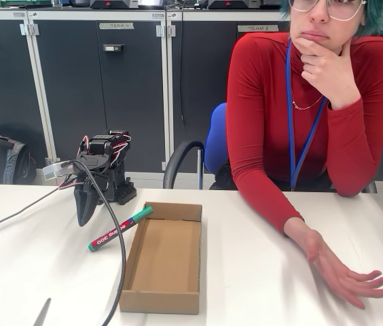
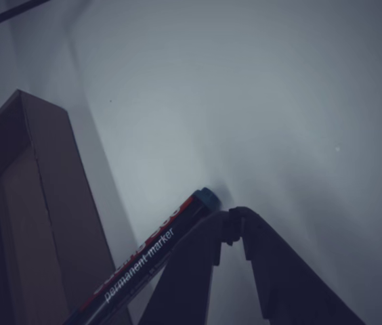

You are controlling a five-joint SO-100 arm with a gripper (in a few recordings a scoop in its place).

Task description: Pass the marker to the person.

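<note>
The marker [image 1: 119, 229] lies tilted on the white worktop [image 1: 259, 272], its green cap end propped on the rim at the back left corner of the open cardboard box [image 1: 163, 258], so it slants away from the fingers [image 1: 83, 219]. In the wrist view the marker [image 2: 152, 261] runs just beside the fingers [image 2: 235, 227], on their left, not between them. Their tips sit together with nothing gripped. The arm is folded low, likely a rest pose. The person [image 1: 314, 115] waits well beyond the box with one hand [image 1: 344, 275] laid palm-up on the worktop, apparently ready to receive.
</note>
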